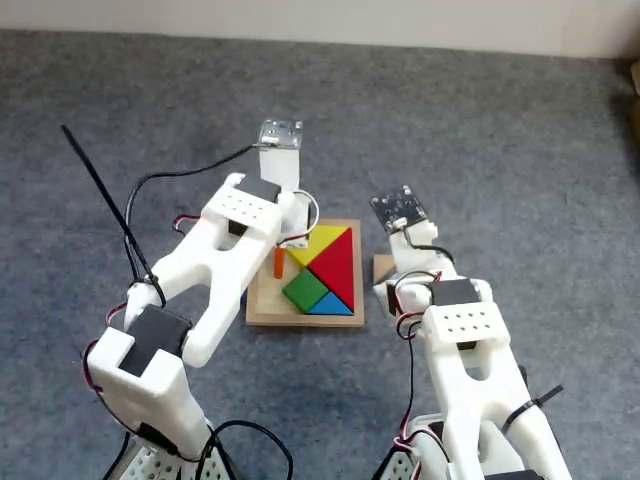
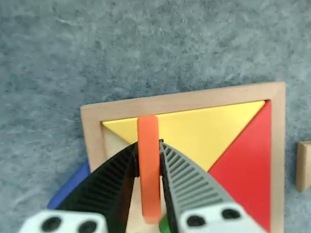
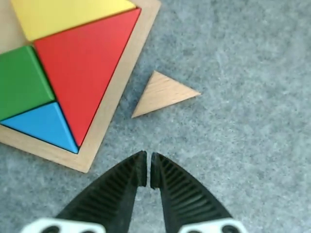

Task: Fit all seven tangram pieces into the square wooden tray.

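1. Grey, short-piled carpet [image 1: 480,150] covers the whole work surface. In the high view a pale strip of wall [image 1: 400,20] runs along its edge at 12 o'clock.
2. The square wooden tray [image 1: 300,320] lies flat near the middle of the carpet, between the two white arms that come in from 7 and 5 o'clock.
3. Inside the tray, the large yellow triangle [image 1: 322,243] fills the 12 o'clock side and the large red triangle [image 1: 338,265] the 3 o'clock side, two of their short edges touching.
4. The green square [image 1: 305,290] sits toward 6 o'clock. The small light-blue triangle [image 1: 330,305] is at 5 o'clock, touching both the green square and the red triangle.
5. The left gripper [image 2: 148,145] hangs over the tray's 9 o'clock side, clamped on the thin orange piece [image 2: 148,165]. The orange piece stands on edge between the ribbed black fingers [image 2: 114,179], its far end over the yellow triangle's corner.
6. Bare wood shows on the tray floor around the orange piece.
7. A dark-blue piece [image 2: 68,189] lies on the carpet just outside the tray's rim, partly hidden by the left gripper.
8. The plain unpainted wooden triangle [image 3: 163,93] lies flat on the carpet at the tray's 3 o'clock, just beside the rim but apart from it.
9. The right gripper [image 3: 147,160] hovers above the carpet near that wooden triangle, its tips pressed together with nothing between them.
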`<state>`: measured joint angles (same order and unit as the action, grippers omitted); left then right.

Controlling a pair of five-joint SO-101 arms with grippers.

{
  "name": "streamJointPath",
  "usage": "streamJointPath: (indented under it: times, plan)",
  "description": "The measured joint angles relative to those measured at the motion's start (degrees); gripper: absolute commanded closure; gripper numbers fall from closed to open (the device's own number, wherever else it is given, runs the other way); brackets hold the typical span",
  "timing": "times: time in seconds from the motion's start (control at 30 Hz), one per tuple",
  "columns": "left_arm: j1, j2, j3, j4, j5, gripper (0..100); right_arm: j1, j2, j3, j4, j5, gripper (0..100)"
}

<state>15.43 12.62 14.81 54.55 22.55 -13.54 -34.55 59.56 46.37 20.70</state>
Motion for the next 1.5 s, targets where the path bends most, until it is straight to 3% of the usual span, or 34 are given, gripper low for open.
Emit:
streamJointPath:
  times: [0.17, 0.43, 0.87, 1.27, 1.5]
  plan:
    - [0.5, 0.0, 0.0, -0.4, 0.0, 79, 0.0, 0.0, 0.0, 0.0, 0.0, 96.7]
    - [0.4, 0.0, 0.0, 0.2, 0.0, 79, 0.0, 0.0, 0.0, 0.0, 0.0, 96.7]
    - [-5.5, 0.0, 0.0, 2.9, 0.0, 79, 0.0, 0.0, 0.0, 0.0, 0.0, 96.7]
    - [-5.4, 0.0, -14.3, 20.4, -3.0, 79, 0.0, 0.0, 0.0, 0.0, 0.0, 96.7]
    - [-5.4, 0.0, -14.5, 25.6, -6.9, 79, 0.0, 0.0, 0.0, 0.0, 0.0, 96.7]
